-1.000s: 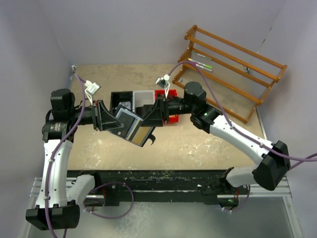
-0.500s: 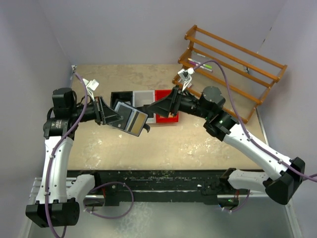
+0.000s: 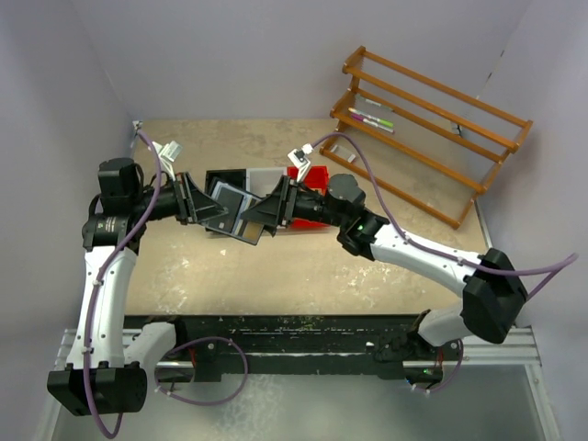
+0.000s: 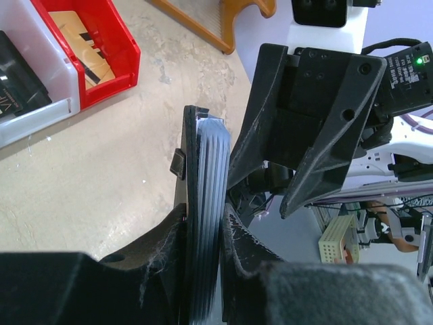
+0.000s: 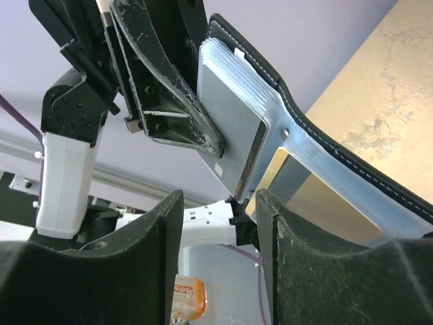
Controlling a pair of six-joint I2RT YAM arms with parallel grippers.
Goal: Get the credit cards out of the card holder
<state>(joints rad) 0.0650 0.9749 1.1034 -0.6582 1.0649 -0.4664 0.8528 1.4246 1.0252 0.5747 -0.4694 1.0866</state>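
My left gripper [image 3: 211, 209] is shut on the open black card holder [image 3: 243, 227] and holds it above the table, near the trays. A stack of grey-blue credit cards [image 3: 227, 196] sits in it. The left wrist view shows the card holder [image 4: 189, 169] and the credit cards [image 4: 211, 176] edge on between my left gripper's [image 4: 203, 227] fingers. My right gripper [image 3: 260, 212] is open at the holder's right edge. In the right wrist view my right gripper [image 5: 218, 254] is open just below the credit cards [image 5: 230, 101] and the card holder [image 5: 318, 145], touching neither.
Joined black [image 3: 223, 179], white [image 3: 267, 177] and red [image 3: 317, 197] trays lie on the table behind the grippers; the red tray [image 4: 95, 47] holds a tan card. A wooden rack [image 3: 432, 119] with pens stands at the back right. Purple walls enclose the table.
My right arm pulled back to the right, then swung left again, so its open gripper is at the holder's edge. My left gripper lowered the holder slightly towards the trays.
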